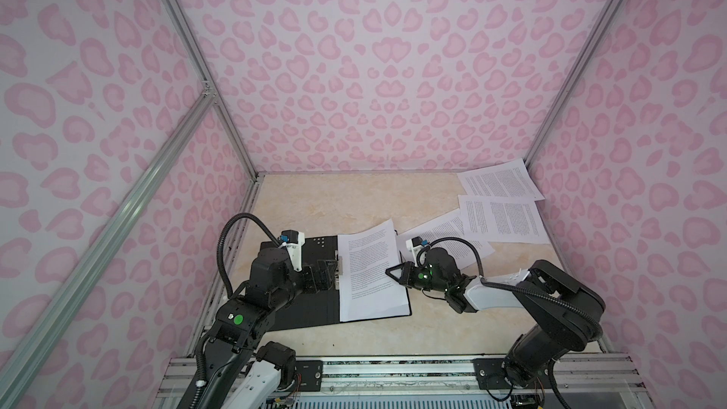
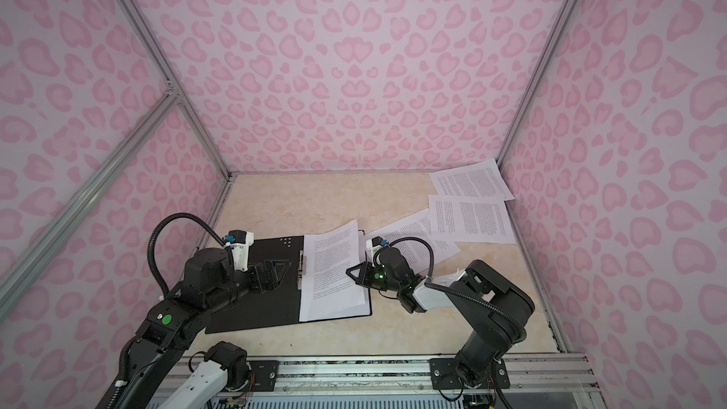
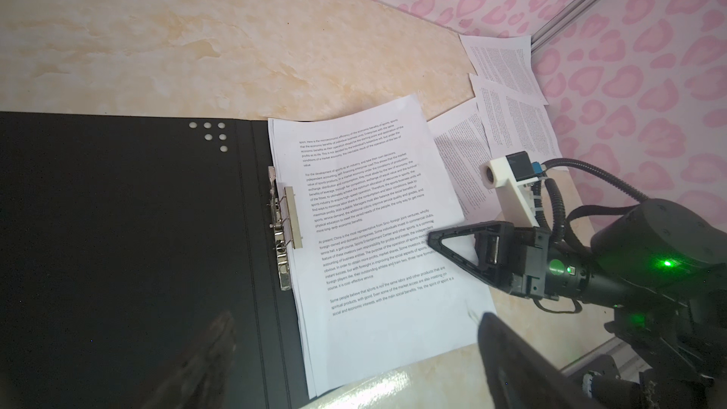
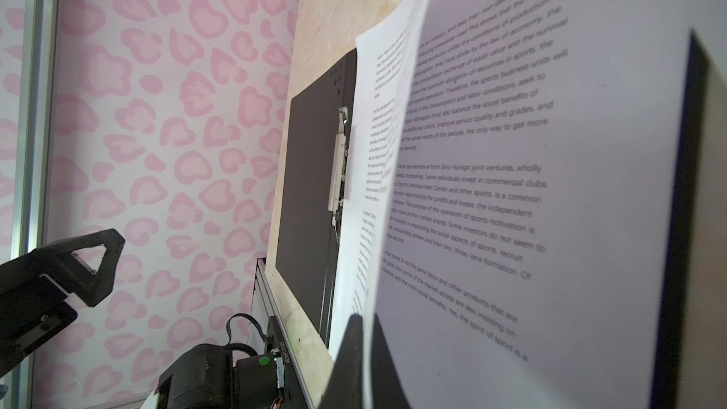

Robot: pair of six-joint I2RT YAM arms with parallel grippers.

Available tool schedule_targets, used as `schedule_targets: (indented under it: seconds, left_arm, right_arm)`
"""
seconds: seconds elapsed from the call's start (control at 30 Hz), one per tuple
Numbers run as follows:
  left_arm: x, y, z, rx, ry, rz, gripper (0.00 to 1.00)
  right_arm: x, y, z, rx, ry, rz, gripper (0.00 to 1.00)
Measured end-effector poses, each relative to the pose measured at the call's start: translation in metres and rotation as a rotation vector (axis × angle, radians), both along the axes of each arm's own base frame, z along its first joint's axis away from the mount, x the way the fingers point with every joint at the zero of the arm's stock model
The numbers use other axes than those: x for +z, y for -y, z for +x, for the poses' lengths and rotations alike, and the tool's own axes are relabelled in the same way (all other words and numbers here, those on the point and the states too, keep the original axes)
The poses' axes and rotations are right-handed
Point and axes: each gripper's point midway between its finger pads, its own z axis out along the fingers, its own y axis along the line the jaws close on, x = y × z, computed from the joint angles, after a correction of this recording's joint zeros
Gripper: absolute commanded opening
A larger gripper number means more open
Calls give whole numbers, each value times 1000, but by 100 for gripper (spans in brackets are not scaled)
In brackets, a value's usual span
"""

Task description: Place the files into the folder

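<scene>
The open folder (image 1: 310,310) is laid black side up on the worktop (image 1: 354,198), with files (image 1: 369,269) stacked on its right half. Only in the right wrist view is the top sheet (image 4: 511,151) seen clamped between the closed right fingers (image 4: 348,352); the left fingers (image 3: 511,363) are spread wide above the folder. Three more sheets (image 1: 503,218) are scattered on the beige marbled surface at the far right corner, beside pink-patterned walls (image 1: 354,72).

- Beige marble-patterned tabletop (image 1: 334,198), glossy, with paler streaks.
- White wall panels (image 1: 373,72) printed with pink leopard spots, on three sides.
- Aluminium corner posts (image 1: 179,13) at both far corners.
- Diagonal aluminium brace (image 1: 118,218) across the left wall.
- Slotted aluminium rail (image 1: 393,371) along the near table edge.
</scene>
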Motion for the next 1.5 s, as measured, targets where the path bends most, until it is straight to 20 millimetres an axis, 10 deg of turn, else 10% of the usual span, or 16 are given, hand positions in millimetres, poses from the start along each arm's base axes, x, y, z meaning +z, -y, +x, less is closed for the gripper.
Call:
schedule_targets:
  seconds: [1.23,1.5]
  left_arm:
    - [-1,0,0,0,-1,0,97]
    - [-1,0,0,0,-1,0,97]
  right_arm:
    - [-12,-3,-1,-35,-60,42,0]
    - [-15,-3,-3,-36,-69,48,22]
